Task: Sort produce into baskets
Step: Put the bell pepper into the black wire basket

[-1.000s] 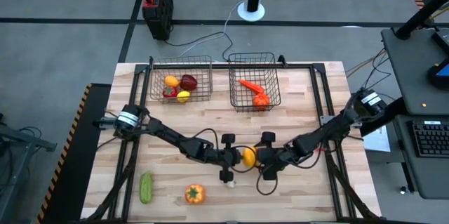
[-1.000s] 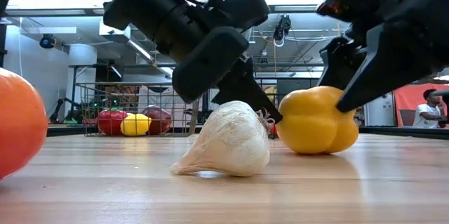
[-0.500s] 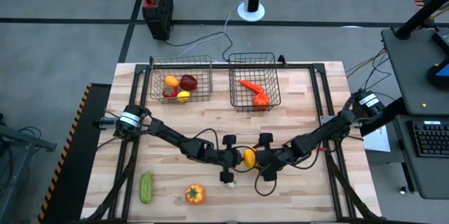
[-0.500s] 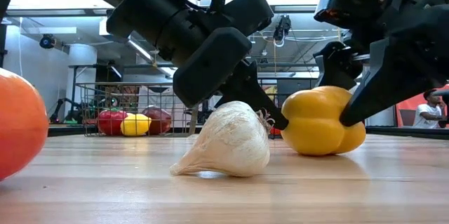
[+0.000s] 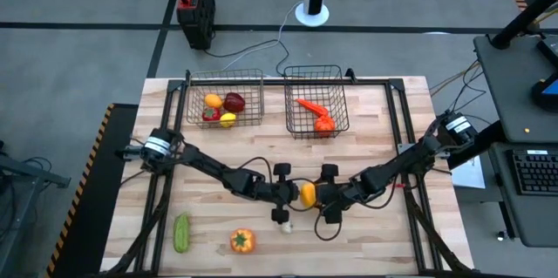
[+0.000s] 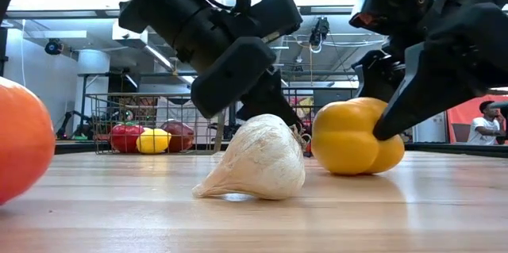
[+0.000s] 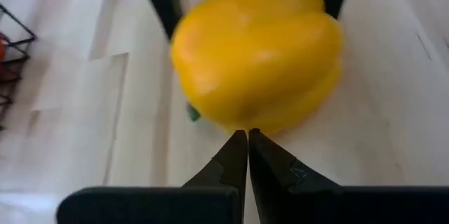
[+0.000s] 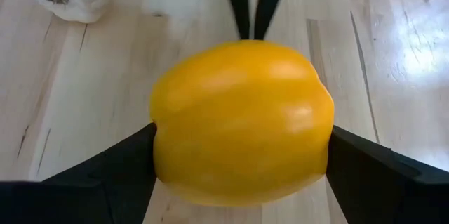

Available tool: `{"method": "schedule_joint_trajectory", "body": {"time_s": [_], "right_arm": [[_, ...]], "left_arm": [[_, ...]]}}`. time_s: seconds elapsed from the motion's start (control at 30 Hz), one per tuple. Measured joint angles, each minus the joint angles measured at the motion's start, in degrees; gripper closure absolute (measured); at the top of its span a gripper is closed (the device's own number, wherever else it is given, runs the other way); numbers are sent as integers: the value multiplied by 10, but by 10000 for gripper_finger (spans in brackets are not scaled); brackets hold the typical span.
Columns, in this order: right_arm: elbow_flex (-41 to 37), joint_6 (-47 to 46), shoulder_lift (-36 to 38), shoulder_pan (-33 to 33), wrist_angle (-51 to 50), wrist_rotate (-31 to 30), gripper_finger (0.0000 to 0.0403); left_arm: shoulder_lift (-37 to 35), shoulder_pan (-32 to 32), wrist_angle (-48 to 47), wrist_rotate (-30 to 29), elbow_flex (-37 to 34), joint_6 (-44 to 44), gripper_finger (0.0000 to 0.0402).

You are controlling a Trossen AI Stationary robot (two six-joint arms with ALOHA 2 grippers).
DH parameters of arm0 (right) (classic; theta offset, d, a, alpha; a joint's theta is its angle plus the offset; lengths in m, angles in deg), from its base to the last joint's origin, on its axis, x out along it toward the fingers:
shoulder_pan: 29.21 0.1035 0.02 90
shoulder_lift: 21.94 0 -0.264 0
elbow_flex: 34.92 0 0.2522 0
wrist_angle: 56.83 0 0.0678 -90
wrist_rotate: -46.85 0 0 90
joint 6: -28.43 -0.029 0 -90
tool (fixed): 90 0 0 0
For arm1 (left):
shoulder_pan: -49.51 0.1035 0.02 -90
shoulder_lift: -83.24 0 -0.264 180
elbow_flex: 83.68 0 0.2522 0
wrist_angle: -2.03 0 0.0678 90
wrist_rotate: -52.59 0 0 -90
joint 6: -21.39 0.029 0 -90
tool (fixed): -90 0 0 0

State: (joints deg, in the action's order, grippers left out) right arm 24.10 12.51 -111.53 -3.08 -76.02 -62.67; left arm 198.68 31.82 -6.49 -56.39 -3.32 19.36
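A yellow pepper [image 5: 307,194] sits on the table's middle, between my two grippers. My right gripper [image 5: 317,197] comes from the right and is shut on it. My left gripper [image 5: 292,195] comes from the left with its fingers shut, their tips [image 7: 248,140] at the pepper's left side. A white garlic [image 5: 286,224] lies on its side just nearer. A green cucumber [image 5: 181,233] and an orange pepper [image 5: 241,241] lie near the front edge. The left basket [image 5: 225,80] holds several fruits. The right basket [image 5: 314,76] holds a carrot [image 5: 310,105] and an orange piece. My left gripper has its shut fingertips against the pepper's left side [image 7: 242,122], slanting down from the table's left. My right gripper pinches the pepper's near and far sides [image 8: 168,157] between its two fingers [image 8: 126,168], slanting down from the table's right. The pepper's underside [image 6: 357,170] is on the table.
The garlic [image 6: 255,160] lies a short way in front of the pepper, under my left gripper. Both baskets stand at the table's far edge. Bare wood lies at the front right and between the grippers and the baskets.
The yellow pepper has rocked slightly toward the table's right and back while staying on the wood. My right gripper has edged a little toward the table's left around it.
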Motion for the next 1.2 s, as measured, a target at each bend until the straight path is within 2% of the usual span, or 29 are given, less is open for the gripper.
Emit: {"method": "schedule_joint_trajectory", "body": {"time_s": [0.3,0.47,0.6,0.73,0.87,0.97,1.1,1.2], "right_arm": [[-1,-2,28,0,-16,-14,64],[-1,13,58,5,-36,-54,64],[-1,39,87,13,-39,-115,64],[-1,107,107,34,-31,-220,64],[-1,220,108,64,-11,-397,64],[0,338,96,81,31,-522,64],[0,458,78,84,63,-621,64],[0,506,62,82,60,-675,64]], "left_arm": [[-21,-2,-26,-27,0,0,402],[-55,-7,-78,-105,0,-3,402],[-99,-12,-123,-177,0,-26,402],[-150,-20,-169,-254,-9,-52,402],[-211,-33,-203,-357,-31,-91,402],[-260,-44,-204,-417,-51,-112,402],[-302,-60,-203,-463,-61,-136,402],[-315,-69,-202,-465,-62,-137,402]]}}
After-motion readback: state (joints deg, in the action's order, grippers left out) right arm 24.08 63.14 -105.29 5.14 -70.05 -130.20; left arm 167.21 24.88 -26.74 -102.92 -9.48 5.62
